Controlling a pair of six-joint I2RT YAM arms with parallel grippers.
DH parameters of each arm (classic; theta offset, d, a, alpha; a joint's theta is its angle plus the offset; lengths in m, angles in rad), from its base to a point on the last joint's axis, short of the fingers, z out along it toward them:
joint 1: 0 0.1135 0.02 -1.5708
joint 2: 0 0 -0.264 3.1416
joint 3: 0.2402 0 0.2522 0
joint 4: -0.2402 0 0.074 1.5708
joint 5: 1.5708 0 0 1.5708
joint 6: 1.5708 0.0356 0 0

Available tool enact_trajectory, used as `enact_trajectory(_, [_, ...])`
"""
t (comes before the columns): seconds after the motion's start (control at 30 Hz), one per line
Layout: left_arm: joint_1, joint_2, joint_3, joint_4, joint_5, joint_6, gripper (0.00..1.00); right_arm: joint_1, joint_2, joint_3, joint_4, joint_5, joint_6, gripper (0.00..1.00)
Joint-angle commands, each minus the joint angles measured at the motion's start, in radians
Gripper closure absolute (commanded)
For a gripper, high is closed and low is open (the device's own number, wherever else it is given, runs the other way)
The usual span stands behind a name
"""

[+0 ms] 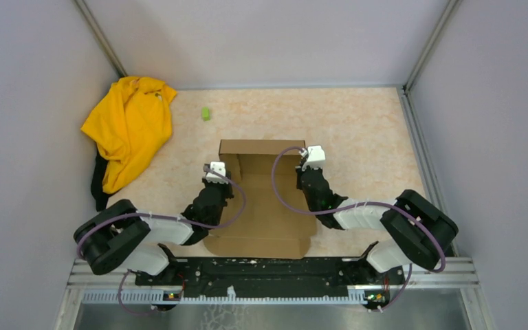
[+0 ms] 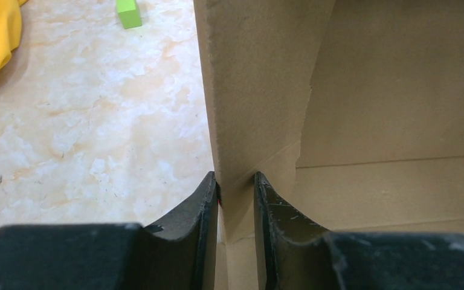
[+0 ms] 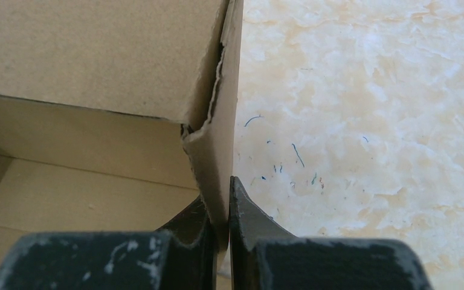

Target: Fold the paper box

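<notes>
Clamping opposite side walls of the paper box (image 1: pixel 265 213), left pincer (image 2: pixel 235 196) and right pincer (image 3: pixel 219 202).

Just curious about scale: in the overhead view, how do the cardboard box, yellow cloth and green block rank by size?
1. paper box, largest.
2. yellow cloth, slightly smaller, but crumpled.
3. green block, by far the smallest.

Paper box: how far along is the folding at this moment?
Done: the paper box has its back wall and both side walls standing. In hand: the left gripper and right gripper each have jaws shut on a side wall. Left: the near panel lies flat by the arm bases, so the box is not yet closed.
</notes>
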Motion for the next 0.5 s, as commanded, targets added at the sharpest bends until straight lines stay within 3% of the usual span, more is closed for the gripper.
enact_trajectory(0.0, [-0.013, 0.017, 0.068, -0.017, -0.098, -0.03, 0.89, 0.041, 0.009, -0.004, -0.033, -0.059, 0.013, 1.0])
enact_trajectory(0.1, [-0.025, 0.035, 0.081, -0.014, -0.122, -0.016, 0.9, 0.045, 0.013, 0.001, -0.039, -0.051, 0.015, 1.0])
enact_trajectory(0.17, [-0.026, 0.041, 0.077, -0.006, -0.108, -0.012, 0.77, 0.049, 0.015, 0.004, -0.041, -0.046, 0.015, 1.0])
enact_trajectory(0.27, [-0.027, 0.034, 0.047, 0.042, -0.061, -0.011, 0.43, 0.054, 0.018, 0.007, -0.044, -0.043, 0.015, 1.0])
enact_trajectory(0.33, [-0.027, 0.023, 0.03, 0.061, -0.034, -0.007, 0.35, 0.054, 0.023, 0.007, -0.043, -0.041, 0.017, 1.0])
enact_trajectory(0.47, [-0.027, -0.004, 0.01, 0.049, 0.002, -0.004, 0.3, 0.054, 0.026, 0.01, -0.045, -0.042, 0.018, 1.0])
